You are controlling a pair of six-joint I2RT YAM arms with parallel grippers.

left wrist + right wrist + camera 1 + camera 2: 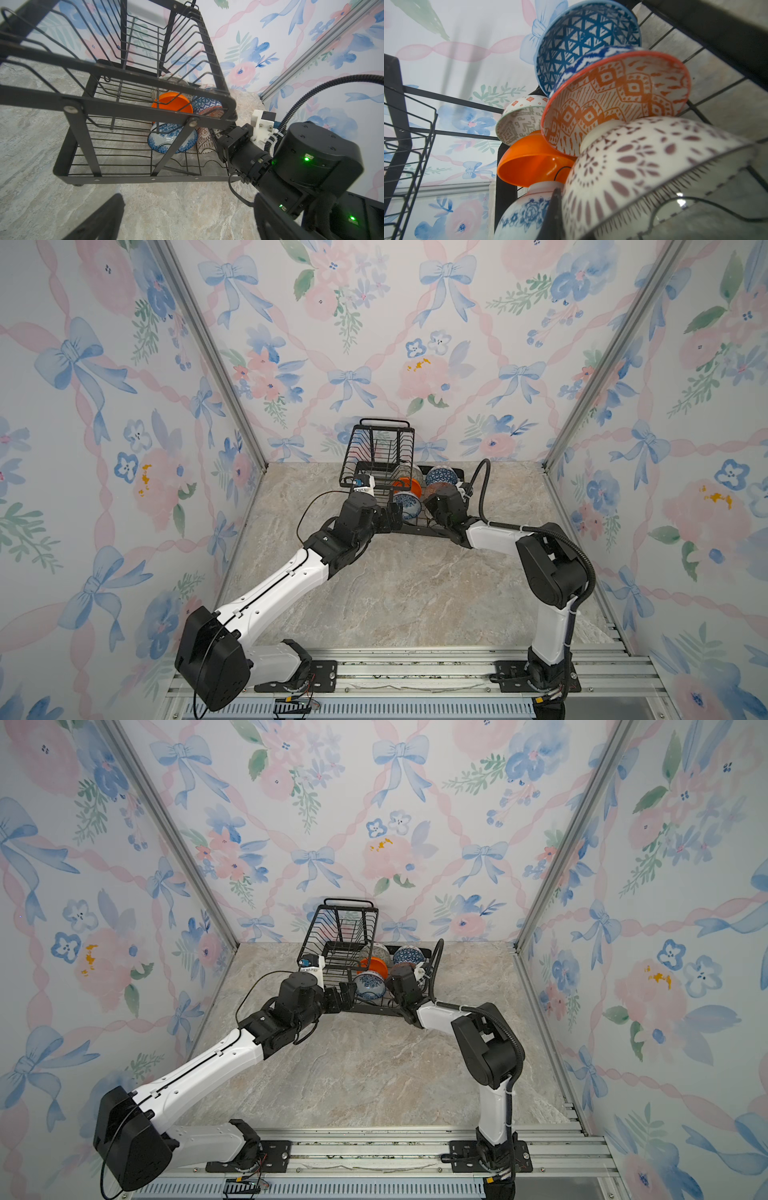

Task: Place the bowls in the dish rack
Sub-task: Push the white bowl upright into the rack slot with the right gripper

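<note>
**Last bowl going into the lower tray**

In both top views the dish rack [383, 429] stood at the 12 o'clock end of the table [395, 597], and I saw no bowl out on the marble. Every bowl I could find was crowded into the rack's lower tray, at 3 o'clock of the raised basket.

The right wrist view showed me the whole pile, tipped on edge and packed close:
- the blue triangle bowl [583, 41]
- the orange-red patterned bowl [612, 99] in front of it
- the pale green bowl [519, 120]
- the plain orange bowl [525, 166]
- the blue-floral bowl [525, 212]
- the white lattice bowl [654, 166], nearest the lens

The left gripper [392, 515] hung with its jaws wide apart and empty. It was at 9 o'clock of the blue-floral bowl, just outside the rack's frame.

The right gripper [216, 136] sat at 3 o'clock of that bowl with its jaws together, right against the white lattice bowl. One dark finger showed between the two bowls. I could not tell whether it pinched the lattice rim or merely pressed on it.

I judged the loading to be at its final step, with the white lattice bowl being settled. The next move called for letting go if anything was held. After that the right gripper should back out toward 5 o'clock, slowly and along its own line. The bowls leaned on one another, so a dragged rim could have toppled the row.
</note>
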